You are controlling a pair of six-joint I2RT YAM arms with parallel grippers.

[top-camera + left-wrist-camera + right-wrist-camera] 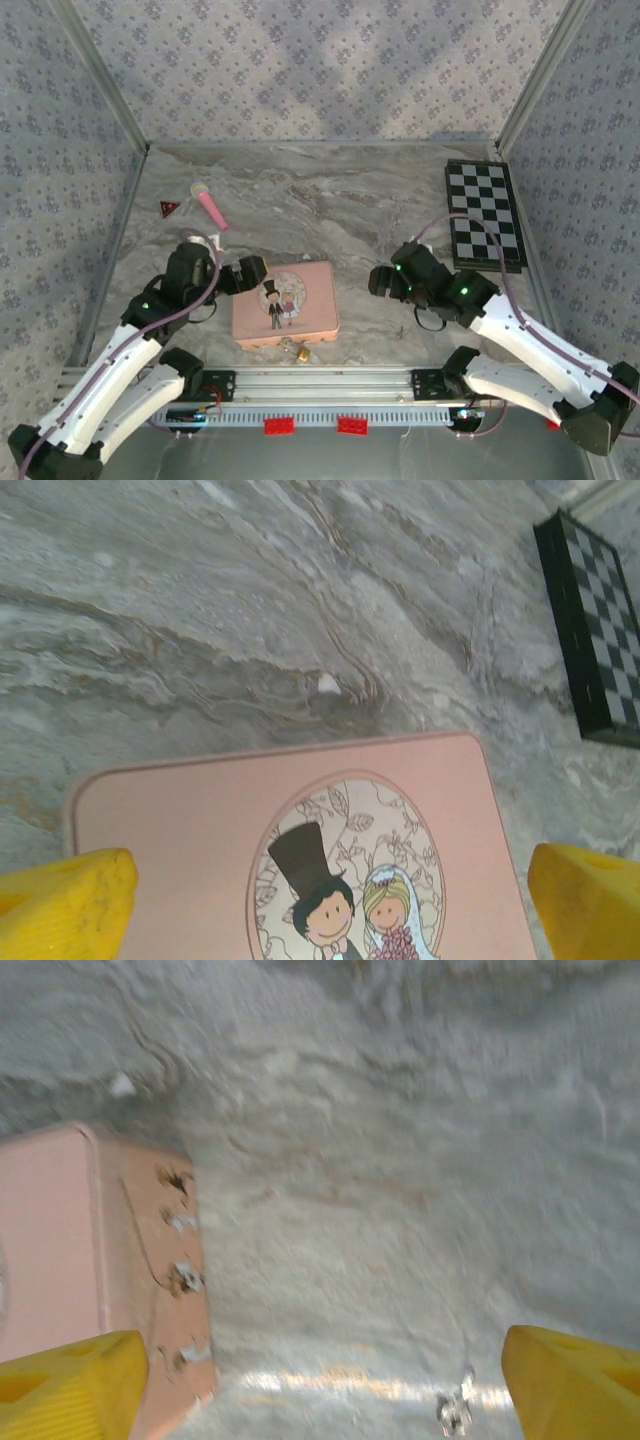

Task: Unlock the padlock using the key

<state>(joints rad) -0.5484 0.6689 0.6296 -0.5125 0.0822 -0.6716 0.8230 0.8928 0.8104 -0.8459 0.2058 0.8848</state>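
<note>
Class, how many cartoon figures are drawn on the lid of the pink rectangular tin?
2. Inside the oval on the pink rectangular tin: a groom in a black top hat on the left, a blonde bride beside him on the right. None seems hidden.

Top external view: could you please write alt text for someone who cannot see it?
A pink tin lies on a marbled table, a tiny brass padlock at its near edge. The left arm reaches the tin's left side; the right arm hangs apart on the right.
</note>
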